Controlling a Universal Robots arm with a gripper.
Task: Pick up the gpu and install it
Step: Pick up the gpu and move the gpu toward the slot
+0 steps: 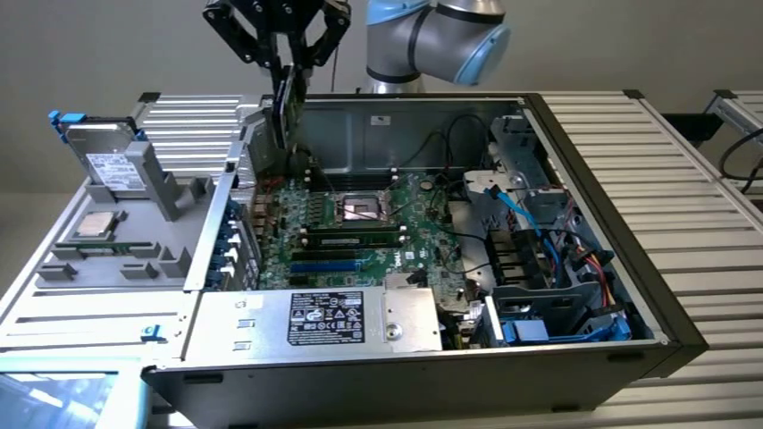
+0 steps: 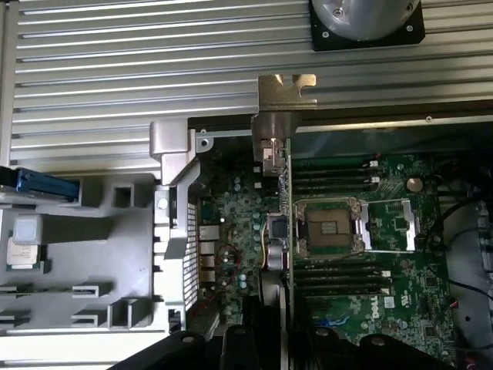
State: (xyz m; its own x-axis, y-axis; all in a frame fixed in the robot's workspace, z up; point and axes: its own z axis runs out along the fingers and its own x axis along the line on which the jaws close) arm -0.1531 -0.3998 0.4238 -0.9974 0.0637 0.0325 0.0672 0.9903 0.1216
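One gpu (image 1: 289,109) (edge-on) between jaws, above motherboard (image 1: 417,210)

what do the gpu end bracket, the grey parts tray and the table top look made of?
gpu end bracket: bare sheet metal, silver sheen, folded notched tab.
parts tray: likely moulded or printed plastic, uniform matte grey, no glare.
table: probably aluminium profile, pale silvery parallel ribs and grooves.
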